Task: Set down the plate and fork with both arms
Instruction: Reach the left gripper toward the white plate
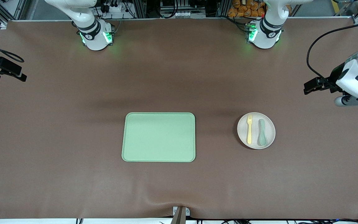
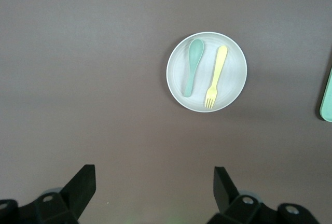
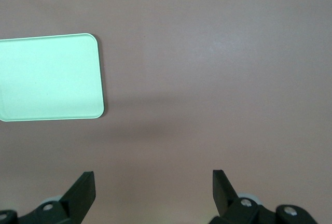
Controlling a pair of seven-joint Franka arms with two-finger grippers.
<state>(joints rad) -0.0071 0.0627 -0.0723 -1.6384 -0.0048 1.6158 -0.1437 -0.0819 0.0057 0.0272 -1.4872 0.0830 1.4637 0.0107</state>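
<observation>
Left gripper: fingers spread wide, holding nothing, up in the air over bare table at the left arm's end. Right gripper: likewise wide apart and empty, over bare table at the right arm's end. Plate sits toward the left arm's end, beside the green tray. Fork and spoon lie side by side on the plate.

Pale-yellow fork lies flat on the round beige plate.

White jointed arms, black fingers, green base lights
</observation>
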